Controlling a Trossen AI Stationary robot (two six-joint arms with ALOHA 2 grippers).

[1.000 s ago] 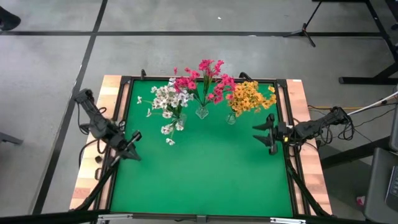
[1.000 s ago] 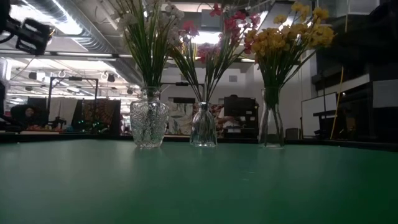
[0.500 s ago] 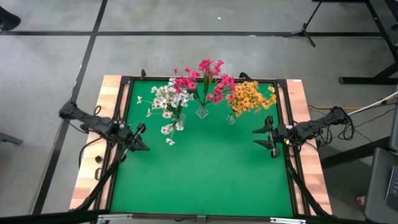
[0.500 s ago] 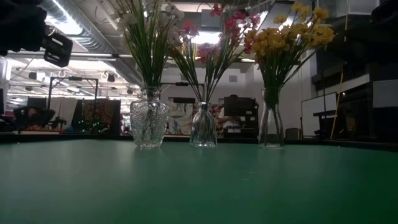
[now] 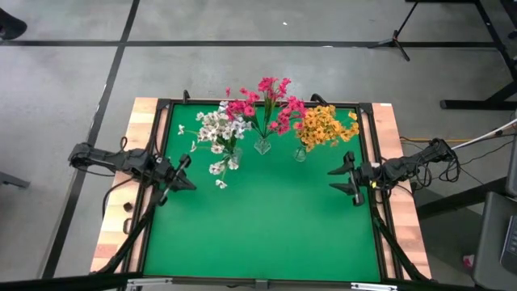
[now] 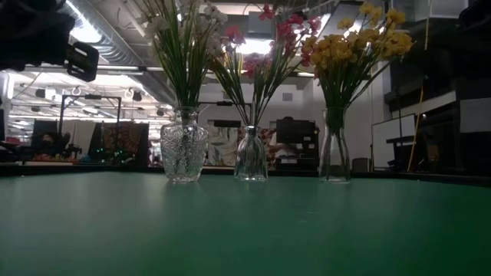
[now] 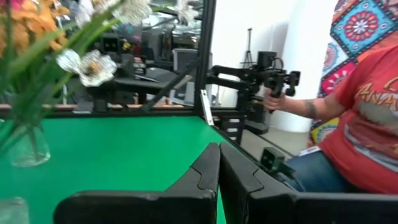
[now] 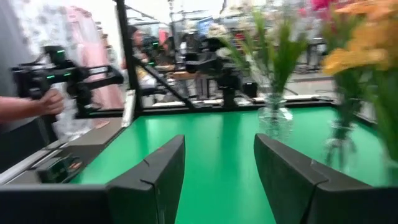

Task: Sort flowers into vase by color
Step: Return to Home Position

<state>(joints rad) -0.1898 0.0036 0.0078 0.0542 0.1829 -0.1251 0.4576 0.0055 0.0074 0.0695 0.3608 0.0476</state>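
Recorded left pincer [image 5: 179,172] shifted slightly toward twelve since a second ago; now at bench [image 5: 266,234] nine o'clock edge, closed tight, empty. Right pincer [image 5: 346,178] at three o'clock, spread wide.

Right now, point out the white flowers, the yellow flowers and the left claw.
white flowers [image 5: 218,128], high view, on the blossom cluster.
yellow flowers [image 5: 321,127], high view, middle of the bunch.
left claw [image 7: 219,153], left wrist view, between its fingertips.

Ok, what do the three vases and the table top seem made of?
White-flower vase: clear glass by the look, with a pressed faceted pattern. Pink-flower vase and yellow-flower vase: smooth and see-through, glass or clear plastic. Table top: matte green, probably a fabric or rubber mat, since it shows little glare.
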